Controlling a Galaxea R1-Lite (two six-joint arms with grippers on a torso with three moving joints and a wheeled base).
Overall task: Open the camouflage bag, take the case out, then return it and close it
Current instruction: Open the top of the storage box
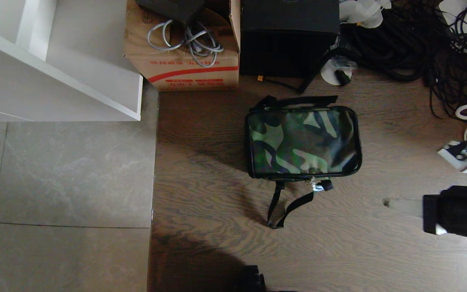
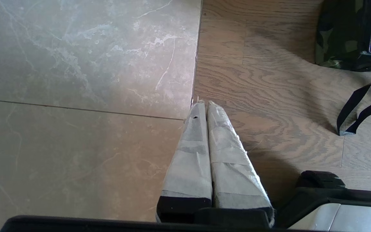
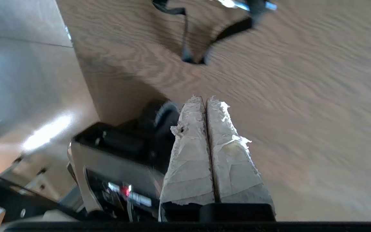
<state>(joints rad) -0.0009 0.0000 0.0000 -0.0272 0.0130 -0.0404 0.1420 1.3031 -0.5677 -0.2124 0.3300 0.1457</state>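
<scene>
Bag [image 1: 303,141] zipped shut, flat on wood floor [image 1: 201,194] by the floor's far edge, below black box [image 1: 289,36]; opening step barely begun; next: reach white zipper pull [image 1: 318,186] at near edge; right claw [image 1: 387,202] pressed closed, empty, right of bag; left claw [image 2: 204,104] closed, parked; carton [image 1: 181,61] print red, unreadable.
</scene>
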